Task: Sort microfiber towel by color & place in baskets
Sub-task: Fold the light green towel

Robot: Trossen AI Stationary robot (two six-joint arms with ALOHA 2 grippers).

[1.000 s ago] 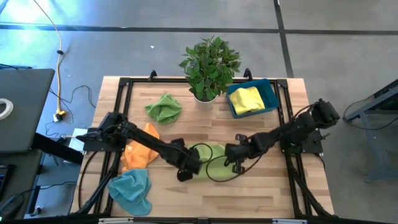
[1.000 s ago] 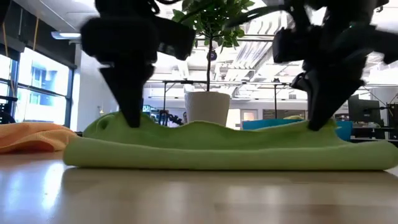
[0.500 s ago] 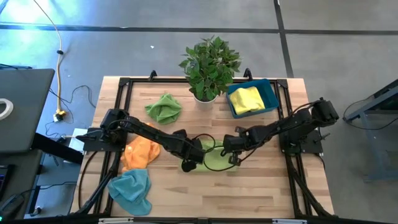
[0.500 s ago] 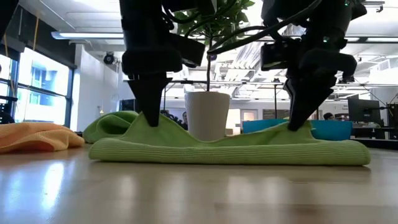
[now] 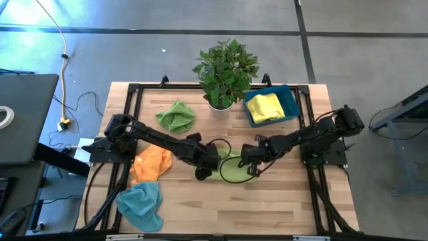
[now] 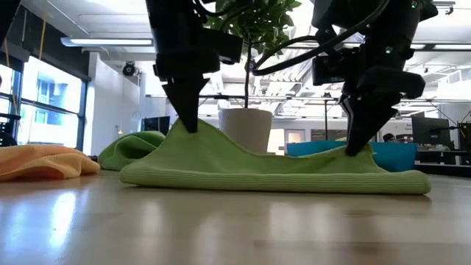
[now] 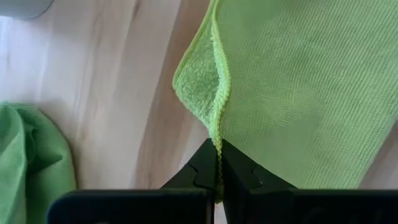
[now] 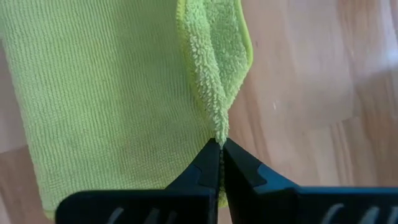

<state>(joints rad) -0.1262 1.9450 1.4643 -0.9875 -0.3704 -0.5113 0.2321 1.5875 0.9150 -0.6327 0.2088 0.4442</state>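
A lime-green towel (image 6: 280, 173) lies at the table's middle, its two ends drawn up into peaks. My left gripper (image 6: 189, 126) is shut on its left end and my right gripper (image 6: 356, 149) on its right end; both come from above. The high view shows the same towel (image 5: 231, 167) between the left gripper (image 5: 204, 171) and the right gripper (image 5: 252, 167). The dark teal basket (image 5: 291, 102) stands at the far right with a yellow towel (image 5: 265, 106) in it. My left gripper pinches the towel's hemmed edge (image 7: 216, 127) between its two fingers, coming steeply from above. That end stands up in a peak (image 6: 193, 136) and the rest lies on the table. One layer or several, I cannot tell. My right gripper pinches a puckered fold at the towel's edge (image 8: 217, 127) between its two fingers, pointing steeply down. The pinched end (image 6: 352, 153) is raised only a little. The cloth between the two grippers sags onto the table.
A potted plant in a white pot (image 5: 221, 102) stands at the far middle, behind the towel. A darker green towel (image 5: 176, 115) lies far left, an orange one (image 5: 150, 163) left, a teal one (image 5: 140, 204) near left. Black rails (image 5: 134, 90) frame the table.
Both grippers, still shut on the lime towel, have gone toward the table's far edge and a little toward each other. The towel has slid along the table with them. Its left end has been lifted into a higher peak; its middle stays on the wood.
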